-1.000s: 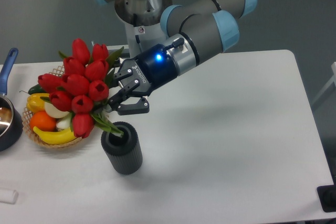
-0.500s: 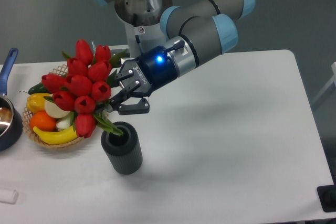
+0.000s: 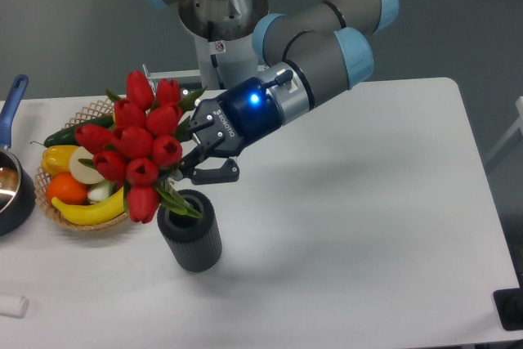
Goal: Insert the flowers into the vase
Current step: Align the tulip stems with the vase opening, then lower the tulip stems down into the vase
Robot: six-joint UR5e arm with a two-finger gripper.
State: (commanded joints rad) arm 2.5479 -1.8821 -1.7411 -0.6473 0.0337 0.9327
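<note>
- The flowers (image 3: 135, 143), a tight bunch of red tulip buds on green stems, are off the table (image 3: 368, 218) and carried by the gripper (image 3: 196, 161), whose jaws are pinching the stems just below the heads.
- The bunch is tilted: the heads lean up and to the left, over the edge of the wicker basket (image 3: 78, 222) of fruit, while the stem ends point down and to the right toward the vase (image 3: 190, 234).
- The vase stands upright on the table, just beside the basket and directly under the gripper.
- The lower stems and a green leaf reach the vase's rim and seem to dip just inside the mouth; how deep they go cannot be told, since the dark opening hides them.
- So the pick-up is done and the insertion looks begun, but not finished: most of the stem length is above the rim and the weight is carried by the jaws.
- What I judge is left: bring the bunch more upright over the opening, lower it until the stems sit well inside, then release and withdraw.
- A dark pot (image 3: 12, 194) with a blue handle sits at the left edge, apart from the work.
</note>
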